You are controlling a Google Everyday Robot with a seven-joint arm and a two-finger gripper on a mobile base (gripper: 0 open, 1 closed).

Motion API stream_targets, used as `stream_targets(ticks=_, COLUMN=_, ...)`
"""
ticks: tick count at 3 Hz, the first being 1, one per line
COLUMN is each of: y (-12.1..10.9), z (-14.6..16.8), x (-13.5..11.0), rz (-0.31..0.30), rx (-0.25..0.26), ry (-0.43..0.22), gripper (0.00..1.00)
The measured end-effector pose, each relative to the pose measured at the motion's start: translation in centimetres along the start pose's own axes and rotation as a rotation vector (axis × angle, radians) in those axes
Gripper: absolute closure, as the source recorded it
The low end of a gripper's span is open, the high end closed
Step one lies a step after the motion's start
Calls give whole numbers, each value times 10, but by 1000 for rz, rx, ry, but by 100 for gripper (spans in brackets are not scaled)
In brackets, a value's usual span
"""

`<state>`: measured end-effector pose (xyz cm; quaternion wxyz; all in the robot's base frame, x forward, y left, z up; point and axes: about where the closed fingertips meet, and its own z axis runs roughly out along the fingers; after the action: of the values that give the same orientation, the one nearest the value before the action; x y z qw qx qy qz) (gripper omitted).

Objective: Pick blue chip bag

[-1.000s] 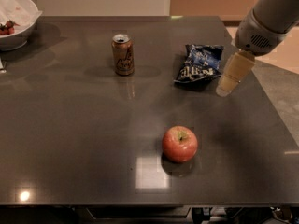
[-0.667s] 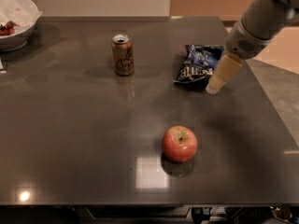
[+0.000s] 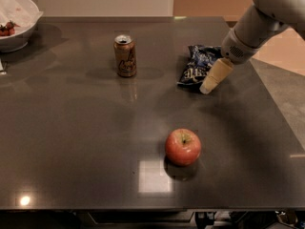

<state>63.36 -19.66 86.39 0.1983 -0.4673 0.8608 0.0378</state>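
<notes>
The blue chip bag (image 3: 198,64) is a crumpled dark-blue foil bag with white lettering. It lies on the dark table (image 3: 71,142), right of centre toward the back. My gripper (image 3: 209,84) comes in from the upper right on a grey arm. Its cream-coloured fingers (image 3: 217,74) point down-left and overlap the bag's right front edge, hiding part of it. I cannot tell whether the fingers touch the bag.
A bronze soda can (image 3: 125,55) stands upright left of the bag. A red apple (image 3: 183,146) sits nearer the front. A white bowl (image 3: 14,20) with dark food stands at the back left corner. The table's right edge runs close behind my arm.
My gripper has moved left and slightly down, from beside the bag's right side to over its right front edge. The bag, can and apple have not moved.
</notes>
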Motion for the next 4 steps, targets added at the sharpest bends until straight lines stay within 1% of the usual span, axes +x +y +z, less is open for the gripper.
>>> stream_targets(ticks=1, y=-8, z=19, x=-3, rz=33, rx=-11, ry=-4, gripper=0)
stream_targets(ticks=2, y=-12, z=32, x=-3, rz=59, rx=-17, ry=2, gripper=18)
stream_targets(ticks=3, y=-13, z=38, x=-2, rz=69, rx=-23, ry=8, gripper=41)
stream_targets(ticks=4, y=-13, z=35, x=-1, rz=73, rx=-23, ry=5, gripper=64)
